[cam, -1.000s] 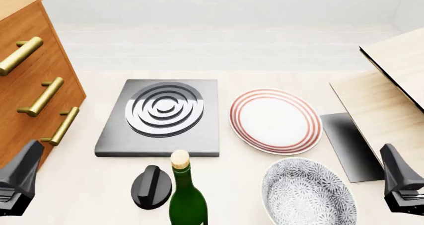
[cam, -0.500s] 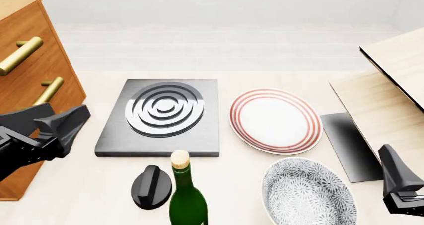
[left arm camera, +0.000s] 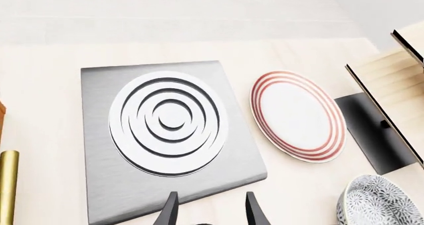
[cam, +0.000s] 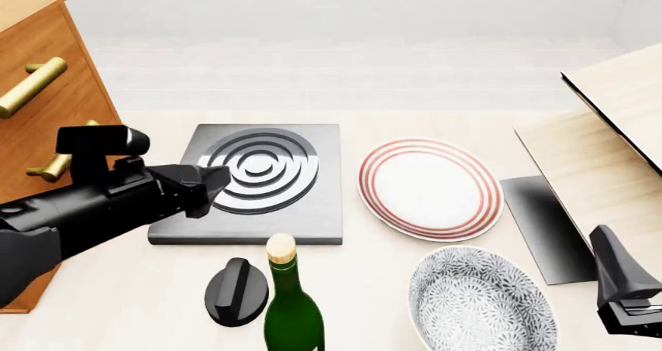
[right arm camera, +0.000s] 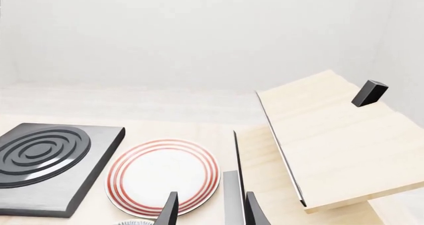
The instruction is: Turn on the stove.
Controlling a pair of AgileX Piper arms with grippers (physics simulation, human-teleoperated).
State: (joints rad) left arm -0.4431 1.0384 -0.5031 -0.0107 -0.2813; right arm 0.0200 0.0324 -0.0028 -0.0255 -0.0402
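The stove (cam: 300,211) is a dark grey slab with a ringed burner (cam: 263,165), left of centre on the table. Its separate black ridged knob (cam: 236,290) lies in front of the slab, beside a green bottle. My left gripper (cam: 214,184) hovers over the slab's left part, above and behind the knob. In the left wrist view the stove (left arm camera: 106,185) takes up the left and middle of the frame and my left gripper (left arm camera: 210,212) stands open with nothing between its fingers. My right gripper (cam: 612,262) waits at the front right, far from the stove, and the right wrist view shows it (right arm camera: 208,210) open and empty.
A corked green bottle (cam: 293,308) stands right next to the knob. A red-ringed white plate (cam: 429,188) and a patterned bowl (cam: 481,301) lie to the right. A wooden drawer cabinet (cam: 42,95) with gold handles borders the left, and a wooden board structure (cam: 605,149) the right.
My left arm has swung up and rightward from the front-left corner to over the stove's left part. The right gripper has barely moved.
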